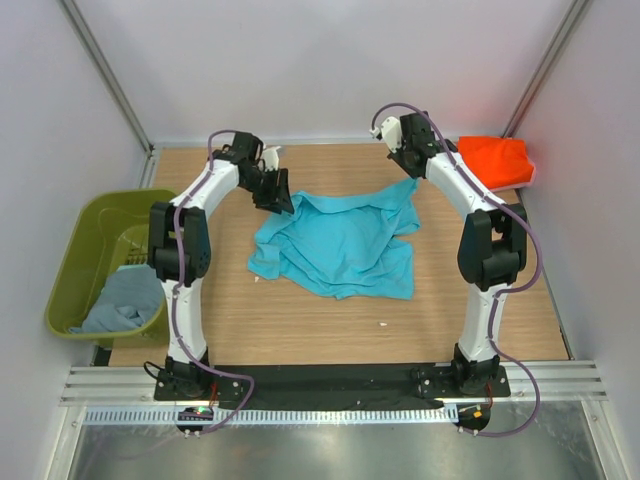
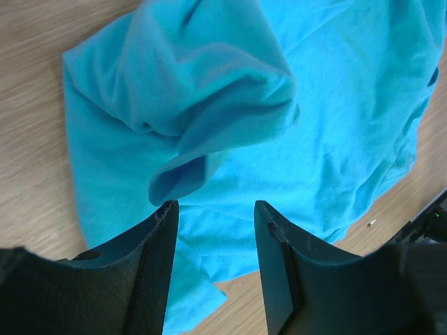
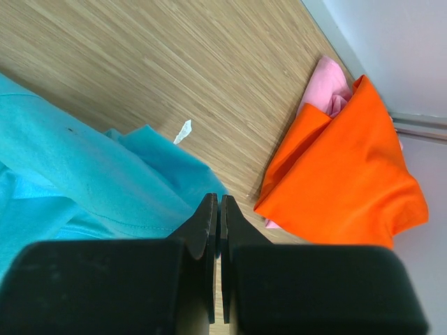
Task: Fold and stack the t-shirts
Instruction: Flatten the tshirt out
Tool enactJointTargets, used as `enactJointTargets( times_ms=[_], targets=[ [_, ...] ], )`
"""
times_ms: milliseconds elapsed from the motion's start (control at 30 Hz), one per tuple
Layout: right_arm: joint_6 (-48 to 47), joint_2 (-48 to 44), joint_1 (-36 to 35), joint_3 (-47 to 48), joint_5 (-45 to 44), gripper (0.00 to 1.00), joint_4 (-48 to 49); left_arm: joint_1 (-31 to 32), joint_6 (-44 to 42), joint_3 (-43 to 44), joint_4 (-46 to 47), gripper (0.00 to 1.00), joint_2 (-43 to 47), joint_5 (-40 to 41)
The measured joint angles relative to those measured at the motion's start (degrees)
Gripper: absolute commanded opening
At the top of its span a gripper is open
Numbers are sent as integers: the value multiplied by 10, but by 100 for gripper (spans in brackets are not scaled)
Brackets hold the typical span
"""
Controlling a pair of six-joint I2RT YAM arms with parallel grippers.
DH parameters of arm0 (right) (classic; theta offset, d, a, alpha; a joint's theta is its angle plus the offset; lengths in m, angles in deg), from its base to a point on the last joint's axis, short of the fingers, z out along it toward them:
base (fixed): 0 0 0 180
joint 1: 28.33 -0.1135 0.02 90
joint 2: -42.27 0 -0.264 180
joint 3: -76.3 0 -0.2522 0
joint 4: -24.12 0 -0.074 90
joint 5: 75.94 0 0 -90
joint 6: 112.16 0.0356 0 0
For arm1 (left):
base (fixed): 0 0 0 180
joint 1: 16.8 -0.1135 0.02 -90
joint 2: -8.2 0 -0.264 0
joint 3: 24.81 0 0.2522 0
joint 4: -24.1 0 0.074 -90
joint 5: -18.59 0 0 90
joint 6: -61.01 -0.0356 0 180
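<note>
Wooden table (image 1: 300,320) is carrying a crumpled turquoise t-shirt (image 1: 340,245) at its middle. Left claw (image 2: 215,206) is hovering over it, spread and empty. Right claw (image 3: 220,202) is sitting pressed together, gripping the shirt's raised far corner, near the orange-red t-shirt (image 3: 349,174) lying on the pink t-shirt (image 3: 328,87).

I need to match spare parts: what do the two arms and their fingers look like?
The left arm and right arm have white links with black joints and black bases. A purple cable runs along each. The fingers are black, flat and wedge-shaped; the left ones have a textured inner face.
</note>
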Motion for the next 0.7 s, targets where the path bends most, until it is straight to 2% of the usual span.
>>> enactJointTargets(
  times_ms=[167, 400, 700],
  targets=[
    [0, 0, 0, 1, -2, 1, 0, -1, -14, 24, -10, 45, -5, 24],
    [0, 0, 0, 1, -2, 1, 0, -3, -50, 42, -33, 49, -5, 54],
    [2, 6, 0, 16, -2, 1, -1, -4, -69, 64, -41, 48, -27, 58]
  ],
)
